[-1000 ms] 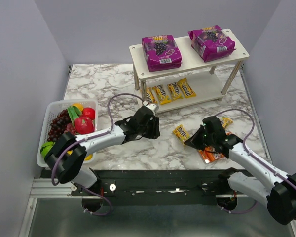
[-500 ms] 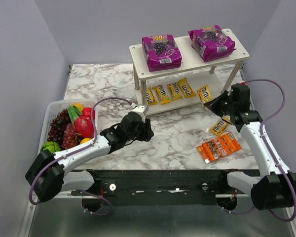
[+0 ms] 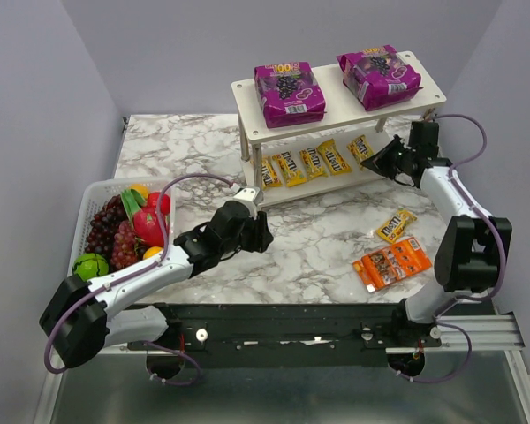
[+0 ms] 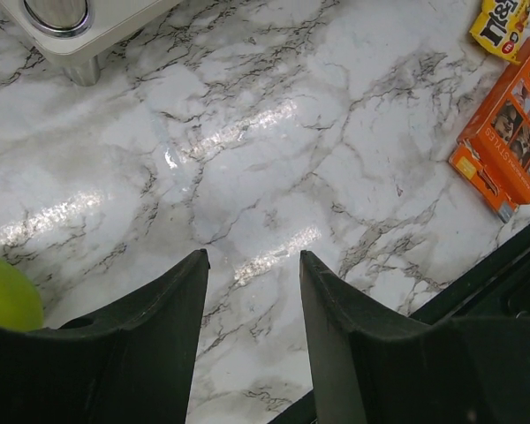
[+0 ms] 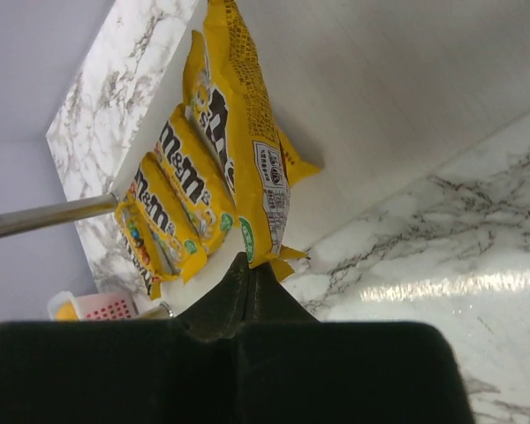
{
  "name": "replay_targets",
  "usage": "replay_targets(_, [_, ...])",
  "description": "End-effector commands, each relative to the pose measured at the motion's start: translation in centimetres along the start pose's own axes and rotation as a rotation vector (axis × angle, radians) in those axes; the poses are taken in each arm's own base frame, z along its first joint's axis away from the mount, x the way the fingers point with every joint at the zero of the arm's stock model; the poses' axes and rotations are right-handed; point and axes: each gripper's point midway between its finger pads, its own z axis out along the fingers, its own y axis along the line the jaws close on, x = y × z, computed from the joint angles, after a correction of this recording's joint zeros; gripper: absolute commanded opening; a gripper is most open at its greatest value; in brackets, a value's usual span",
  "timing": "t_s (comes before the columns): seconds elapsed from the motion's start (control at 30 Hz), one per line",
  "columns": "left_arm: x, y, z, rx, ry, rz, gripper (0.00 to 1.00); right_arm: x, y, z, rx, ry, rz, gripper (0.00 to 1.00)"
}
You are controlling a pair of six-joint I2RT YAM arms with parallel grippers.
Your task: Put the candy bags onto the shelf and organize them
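The shelf (image 3: 334, 99) stands at the back with two purple candy bags (image 3: 289, 93) (image 3: 379, 77) on its top tier. Several yellow packets (image 3: 300, 164) lie in a row on the lower tier (image 5: 406, 106). My right gripper (image 3: 390, 160) (image 5: 250, 263) is shut on the end of another yellow packet (image 3: 364, 148) (image 5: 243, 132), holding it over the lower tier at the row's right end. One yellow packet (image 3: 395, 225) (image 4: 503, 22) and the orange pack (image 3: 391, 263) (image 4: 508, 132) lie on the table. My left gripper (image 3: 258, 231) (image 4: 252, 261) hangs open above bare marble, holding nothing.
A white basket (image 3: 81, 231) of fruit sits at the left edge of the table, and a green fruit (image 4: 4, 296) shows at the left of the left wrist view. A shelf foot (image 4: 57, 13) is ahead of my left gripper. Grey walls close in the sides and back.
My right arm has carried a yellow packet from the table's middle up to the lower tier's right end. My left arm has risen a little, jaws slightly wider.
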Motion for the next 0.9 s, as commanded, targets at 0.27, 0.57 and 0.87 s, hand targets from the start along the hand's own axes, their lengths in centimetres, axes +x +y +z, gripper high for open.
replay_targets(0.27, [-0.9, 0.8, 0.4, -0.043, -0.033, 0.036, 0.55, -1.6, -2.5, 6.0, 0.028, 0.053, 0.042, 0.01])
replay_targets(0.57, [-1.3, 0.8, 0.6, -0.048, -0.04, 0.046, 0.56, -1.5, -4.6, 7.2, 0.114, 0.024, 0.143, 0.01])
replay_targets(0.87, [-1.1, 0.8, 0.7, -0.049, -0.031, 0.048, 0.56, -2.8, -4.8, 7.7, 0.141, -0.035, 0.19, 0.23])
